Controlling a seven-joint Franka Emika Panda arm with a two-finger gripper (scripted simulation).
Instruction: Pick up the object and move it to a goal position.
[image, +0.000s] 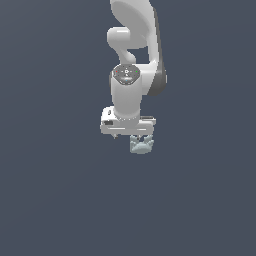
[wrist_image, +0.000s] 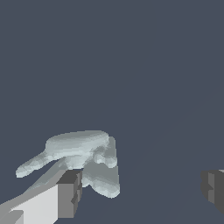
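A plain dark grey-blue surface (image: 55, 200) fills both views; no walls or other furnishings are seen. The object (image: 141, 144) is seen just under the gripper (image: 131, 137). In the wrist view the fingers (wrist_image: 69, 193) are spread wide, one pad over the object (wrist_image: 87, 157), nothing clamped.

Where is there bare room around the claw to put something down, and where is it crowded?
Bare dark surface spreads to the exterior view's left and right of the claw and in the lower part of that view. It is crowded only under the claw, where the pale blue-grey object sits by one finger.
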